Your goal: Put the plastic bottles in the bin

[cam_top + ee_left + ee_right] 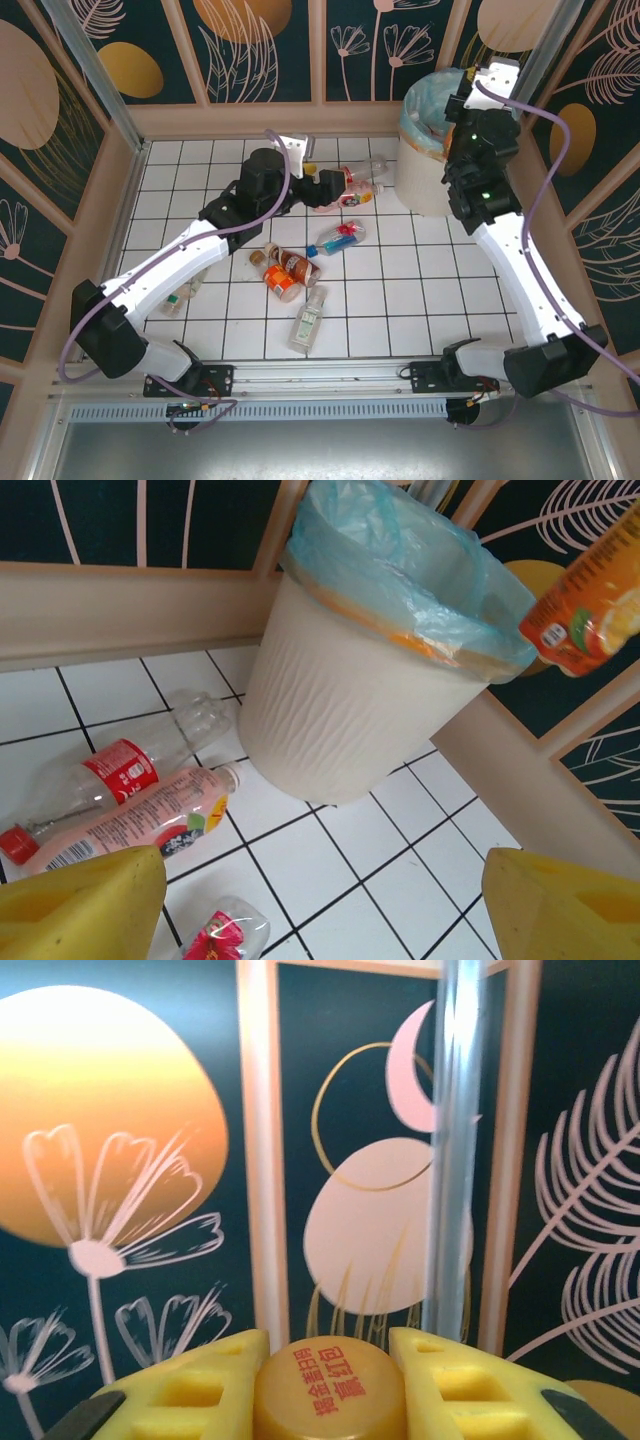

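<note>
Gripping an orange bottle by its cap above the bin, the right claw likely needs only to release. The left claw hangs open beside the bin

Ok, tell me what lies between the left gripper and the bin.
Left wrist view: bare white tiles between the left gripper and the bin; the pink bottle lies left of that stretch.

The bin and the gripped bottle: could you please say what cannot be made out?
- Bin contents: liner rim hides them, left wrist view; right arm covers much, top view.
- Orange bottle: right edge cuts it, left wrist view.
- Gripped bottle: bottom edge cuts off all below its cap, right wrist view.
</note>
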`<act>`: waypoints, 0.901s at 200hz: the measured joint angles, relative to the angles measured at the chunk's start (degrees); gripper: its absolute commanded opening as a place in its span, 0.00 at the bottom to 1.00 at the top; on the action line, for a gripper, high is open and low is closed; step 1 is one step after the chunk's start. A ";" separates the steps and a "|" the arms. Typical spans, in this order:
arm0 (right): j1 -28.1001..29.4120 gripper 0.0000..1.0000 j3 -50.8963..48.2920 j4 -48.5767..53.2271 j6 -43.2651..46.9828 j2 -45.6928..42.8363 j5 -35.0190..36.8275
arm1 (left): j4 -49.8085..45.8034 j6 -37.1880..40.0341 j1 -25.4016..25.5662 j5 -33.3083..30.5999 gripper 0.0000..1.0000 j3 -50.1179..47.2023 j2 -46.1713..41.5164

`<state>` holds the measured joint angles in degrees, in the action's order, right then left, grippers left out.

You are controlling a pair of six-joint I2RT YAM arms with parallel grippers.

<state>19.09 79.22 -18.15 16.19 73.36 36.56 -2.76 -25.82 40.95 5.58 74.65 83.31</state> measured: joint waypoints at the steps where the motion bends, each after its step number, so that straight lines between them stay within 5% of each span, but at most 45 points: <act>1: -0.02 0.00 -0.11 -0.31 0.02 0.07 0.09 | 0.00 -0.02 0.00 0.00 0.83 -0.02 0.00; 30: -0.63 0.00 -2.67 -12.00 2.14 4.04 1.70 | 0.48 -0.85 0.00 -0.04 0.83 -1.38 0.00; 112: -2.21 0.00 -2.38 -17.66 3.43 9.64 3.80 | 1.27 -2.08 0.00 -0.02 0.83 -4.00 0.00; 151: -3.30 0.10 -7.91 -14.32 0.90 10.51 3.91 | 1.73 -2.71 0.00 -0.04 0.83 -6.27 0.00; 166: -3.93 0.28 -7.93 -12.07 -0.87 10.60 3.41 | 1.73 -2.82 0.00 -0.09 0.83 -7.13 0.00; 180: -4.87 0.31 -7.58 -9.35 -2.73 10.60 2.47 | 1.73 -2.84 0.00 -0.24 0.83 -7.50 0.00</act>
<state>14.22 71.64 -27.51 13.45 83.96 39.03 -1.04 -28.67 40.95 5.34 67.16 83.31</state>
